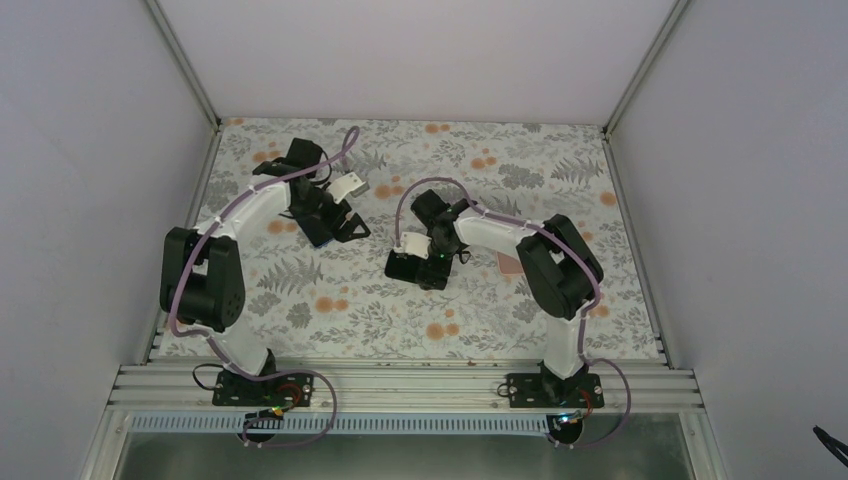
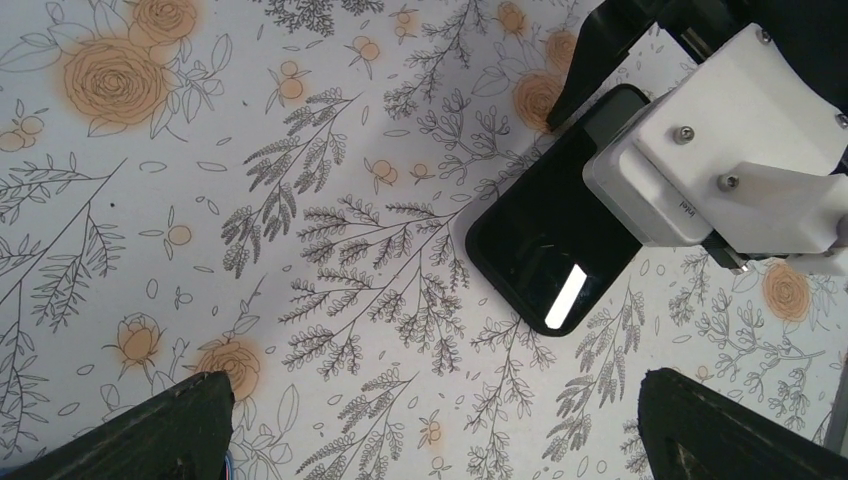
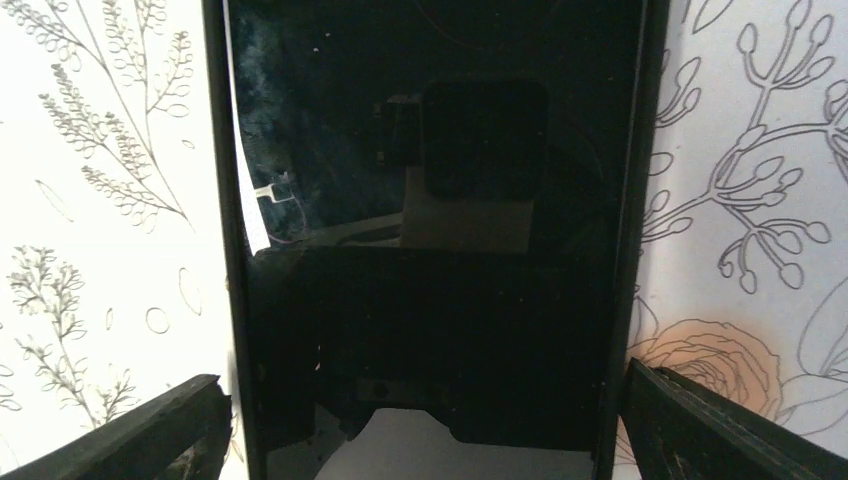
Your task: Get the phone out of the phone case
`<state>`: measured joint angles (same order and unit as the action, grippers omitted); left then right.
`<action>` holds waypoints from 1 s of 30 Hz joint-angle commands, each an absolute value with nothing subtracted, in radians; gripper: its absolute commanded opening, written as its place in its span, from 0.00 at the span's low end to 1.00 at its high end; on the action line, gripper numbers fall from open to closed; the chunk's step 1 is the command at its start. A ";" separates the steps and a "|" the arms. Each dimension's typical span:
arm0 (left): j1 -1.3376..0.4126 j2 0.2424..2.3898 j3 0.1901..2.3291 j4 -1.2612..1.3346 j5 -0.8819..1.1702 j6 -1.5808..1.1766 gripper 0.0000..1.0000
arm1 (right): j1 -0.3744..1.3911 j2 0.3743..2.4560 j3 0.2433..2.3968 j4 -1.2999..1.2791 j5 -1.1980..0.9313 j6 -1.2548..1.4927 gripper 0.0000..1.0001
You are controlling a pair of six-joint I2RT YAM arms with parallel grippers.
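The left gripper hangs above the flower-printed surface, its jaws wide apart and holding nothing, with a dark, blue-edged flat object partly beneath it. Just to its right lies the phone, flat and screen up, a strip of light glinting on the dark glass. The black case wraps the phone's edges as a raised rim down both long sides, so the phone sits fully inside it. Over the far part of the phone hangs the white camera housing of the right arm. The right gripper is poised directly above the screen, jaws spread apart, one finger outside each long edge of the case. Whether the fingers touch the rim cannot be told. By these pictures the job has barely begun: nothing is gripped, no corner of the case is peeled back, and the whole separation of phone from case lies ahead.
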<state>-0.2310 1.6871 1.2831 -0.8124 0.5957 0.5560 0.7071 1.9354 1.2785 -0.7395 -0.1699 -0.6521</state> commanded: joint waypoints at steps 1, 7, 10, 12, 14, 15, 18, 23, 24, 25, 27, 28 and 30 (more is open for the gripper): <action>-0.222 1.724 1.302 -0.804 0.618 0.540 1.00 | 0.725 1.952 1.257 -0.702 -0.111 -0.634 1.00; -0.223 1.766 1.360 -0.854 0.656 0.543 1.00 | 0.757 1.921 1.190 -0.618 -0.007 -0.637 1.00; -0.222 1.782 1.395 -0.889 0.678 0.552 1.00 | 0.773 1.923 1.170 -0.606 0.030 -0.641 0.98; -0.223 1.786 1.409 -0.900 0.695 0.556 1.00 | 0.773 1.933 1.163 -0.608 0.040 -0.641 0.94; -0.222 1.790 1.410 -0.908 0.713 0.558 1.00 | 0.772 1.941 1.163 -0.611 0.042 -0.642 0.88; -0.222 1.793 1.410 -0.911 0.723 0.558 1.00 | 0.773 1.944 1.162 -0.613 0.041 -0.640 0.86; -0.223 1.812 1.416 -0.939 0.764 0.566 1.00 | 0.773 1.941 1.175 -0.627 0.006 -0.638 0.81; -0.223 1.849 1.434 -0.978 0.800 0.575 1.00 | 0.769 1.913 1.201 -0.644 -0.040 -0.626 0.74; -0.223 1.859 1.440 -0.985 0.810 0.573 1.00 | 0.765 1.906 1.206 -0.647 -0.049 -0.623 0.73; -0.223 1.869 1.448 -0.996 0.823 0.574 1.00 | 0.765 1.900 1.214 -0.653 -0.057 -0.619 0.73; -0.223 1.898 1.471 -1.031 0.864 0.583 1.00 | 0.763 1.884 1.230 -0.660 -0.073 -0.610 0.72; -0.222 1.916 1.487 -1.057 0.893 0.588 1.00 | 0.760 1.874 1.242 -0.666 -0.086 -0.608 0.72; -0.222 1.958 1.526 -1.108 0.947 0.600 1.00 | 0.754 1.855 1.271 -0.685 -0.116 -0.605 0.71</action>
<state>-0.2306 1.8988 1.4559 -1.0107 0.8131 0.5652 0.7643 1.8923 1.2201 -0.6514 -0.0647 -0.6273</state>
